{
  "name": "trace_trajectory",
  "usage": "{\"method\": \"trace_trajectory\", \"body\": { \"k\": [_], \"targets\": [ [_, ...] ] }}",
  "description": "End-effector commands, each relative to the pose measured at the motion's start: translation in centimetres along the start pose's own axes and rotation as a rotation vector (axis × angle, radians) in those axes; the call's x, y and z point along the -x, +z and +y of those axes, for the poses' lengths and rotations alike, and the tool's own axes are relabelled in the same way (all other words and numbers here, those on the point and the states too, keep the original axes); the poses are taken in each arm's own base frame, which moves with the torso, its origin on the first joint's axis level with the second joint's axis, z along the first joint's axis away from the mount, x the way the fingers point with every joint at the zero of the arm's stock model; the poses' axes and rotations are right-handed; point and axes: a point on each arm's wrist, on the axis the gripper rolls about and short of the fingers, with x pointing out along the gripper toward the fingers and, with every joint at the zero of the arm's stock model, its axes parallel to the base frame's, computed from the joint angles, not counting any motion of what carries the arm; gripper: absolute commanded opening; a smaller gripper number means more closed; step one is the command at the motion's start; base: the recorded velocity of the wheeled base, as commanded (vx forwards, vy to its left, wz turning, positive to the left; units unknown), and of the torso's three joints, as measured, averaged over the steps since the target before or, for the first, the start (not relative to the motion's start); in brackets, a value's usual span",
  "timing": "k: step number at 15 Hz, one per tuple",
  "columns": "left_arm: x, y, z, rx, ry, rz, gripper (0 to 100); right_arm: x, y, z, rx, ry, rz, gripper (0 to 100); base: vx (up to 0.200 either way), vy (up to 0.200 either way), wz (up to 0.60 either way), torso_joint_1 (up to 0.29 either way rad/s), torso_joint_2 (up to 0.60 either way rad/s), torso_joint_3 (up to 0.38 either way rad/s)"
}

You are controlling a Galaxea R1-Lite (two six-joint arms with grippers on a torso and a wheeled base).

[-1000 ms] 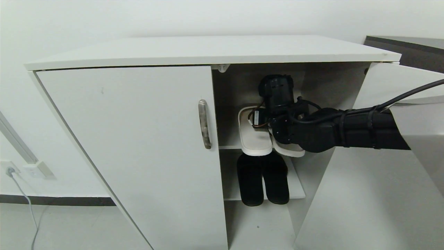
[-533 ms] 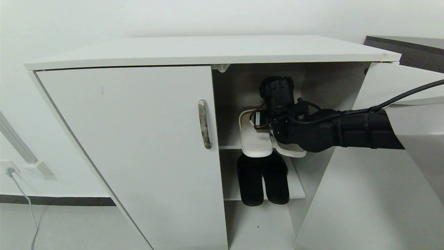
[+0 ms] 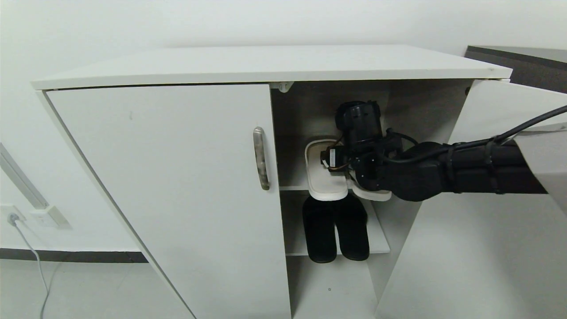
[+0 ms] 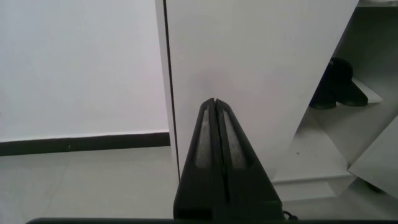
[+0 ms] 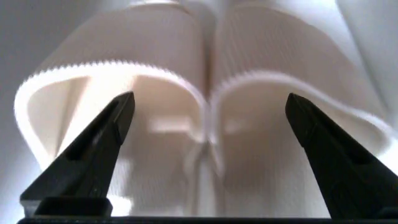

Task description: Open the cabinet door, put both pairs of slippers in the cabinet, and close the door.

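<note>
Inside the cabinet (image 3: pixel 266 62), the right gripper (image 5: pixel 209 102) has its jaws spread wide and holds nothing. The right wrist view shows the two dark jaws standing on either side of the white slippers (image 3: pixel 325 181), whose ribbed straps lie side by side just ahead of them. I cannot tell whether either jaw touches a strap. The right arm (image 3: pixel 443 170) comes in from the right through the open half of the cabinet and crosses in front of the right slipper of the white pair, hiding much of it.

The white slippers lie on the upper shelf (image 3: pixel 292 187), toes to the far side, with their heels hanging over its near edge. Directly below them the black slippers (image 3: pixel 334 230) lie side by side on the lower shelf (image 3: pixel 378 241), with their heels also past the near edge.

The left gripper (image 4: pixel 214 106) has its jaws pressed together with nothing between them. It hangs low before the left door (image 3: pixel 168 177), above the floor (image 4: pixel 81 186).

The left door is closed, its metal handle (image 3: pixel 261 157) at the edge next to the opening. The right door (image 3: pixel 465 248) stands swung open toward the near right, under the arm. A wall socket (image 3: pixel 13 219) with a cable (image 3: pixel 37 266) sits low on the far left wall.
</note>
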Motion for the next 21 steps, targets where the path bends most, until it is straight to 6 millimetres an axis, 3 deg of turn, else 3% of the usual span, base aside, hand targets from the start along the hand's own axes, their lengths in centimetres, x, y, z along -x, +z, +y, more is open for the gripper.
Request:
{"method": "trace_trajectory", "body": {
  "k": [1,4,8,10,11,21],
  "targets": [
    [0.0,0.0,0.0,0.000,0.001,0.000,0,3.4,1.2,-0.9,-0.009,0.028,-0.018,100,0.000,0.000,0.00,0.000,0.00,0.000],
    [0.0,0.0,0.0,0.002,0.001,0.000,0,7.3,0.1,-1.3,0.017,0.083,0.003,100,0.000,0.000,0.00,0.000,0.00,0.000],
    [0.0,0.0,0.0,0.002,0.001,0.000,0,12.6,-3.3,-1.5,0.040,0.216,-0.013,100,0.000,0.000,0.00,0.000,0.00,0.000],
    [0.0,0.0,0.0,0.002,0.001,0.000,0,13.8,-5.0,-1.4,0.049,0.260,-0.032,100,0.000,0.000,0.00,0.000,0.00,0.000],
    [0.0,0.0,0.0,0.002,0.001,0.000,0,13.8,-5.5,-1.5,0.057,0.266,-0.041,0,0.000,0.000,0.00,0.000,0.00,0.000],
    [0.0,0.0,0.0,-0.001,-0.001,0.000,0,13.5,-8.0,-0.9,0.075,0.394,-0.083,0,0.000,0.000,0.00,0.000,0.00,0.000]
  ]
}}
